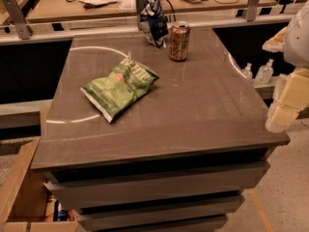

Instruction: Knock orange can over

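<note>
The orange can [179, 41] stands upright near the far edge of the grey table [193, 110], its silver top and pull tab showing. A dark blue-and-white snack bag [154, 21] stands just left of it at the far edge. A green chip bag [120, 87] lies flat left of the table's middle. My gripper [285, 108] is at the right edge of the view, beside the table's right front corner, well away from the can and nearer the camera.
Two small clear bottles [258, 73] stand on a lower ledge right of the table. A wooden desk [72, 6] with cables and clutter runs behind. An open cardboard box [24, 192] sits on the floor at the lower left.
</note>
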Robot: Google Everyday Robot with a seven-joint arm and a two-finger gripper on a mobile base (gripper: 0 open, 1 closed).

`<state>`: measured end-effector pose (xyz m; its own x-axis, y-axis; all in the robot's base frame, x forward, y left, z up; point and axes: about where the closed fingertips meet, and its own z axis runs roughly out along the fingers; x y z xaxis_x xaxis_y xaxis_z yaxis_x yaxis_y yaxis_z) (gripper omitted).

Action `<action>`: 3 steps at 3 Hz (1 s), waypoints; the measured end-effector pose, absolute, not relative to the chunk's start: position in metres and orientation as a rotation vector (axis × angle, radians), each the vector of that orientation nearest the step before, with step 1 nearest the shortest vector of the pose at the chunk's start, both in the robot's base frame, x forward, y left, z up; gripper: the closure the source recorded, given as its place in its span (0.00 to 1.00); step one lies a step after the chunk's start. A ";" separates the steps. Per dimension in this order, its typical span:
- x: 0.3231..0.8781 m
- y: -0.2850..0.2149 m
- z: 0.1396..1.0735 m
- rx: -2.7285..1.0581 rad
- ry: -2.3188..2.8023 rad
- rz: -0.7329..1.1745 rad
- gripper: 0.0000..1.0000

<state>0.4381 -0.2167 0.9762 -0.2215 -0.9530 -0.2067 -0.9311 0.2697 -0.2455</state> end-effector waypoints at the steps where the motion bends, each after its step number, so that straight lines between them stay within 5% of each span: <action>1: 0.439 -0.216 0.976 -1.713 2.232 -0.091 0.00; 3: 0.461 -0.219 0.951 -1.454 2.275 0.014 0.00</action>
<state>0.4608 -0.2190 0.9510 -0.3518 -0.8618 -0.3653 -0.8664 0.4476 -0.2215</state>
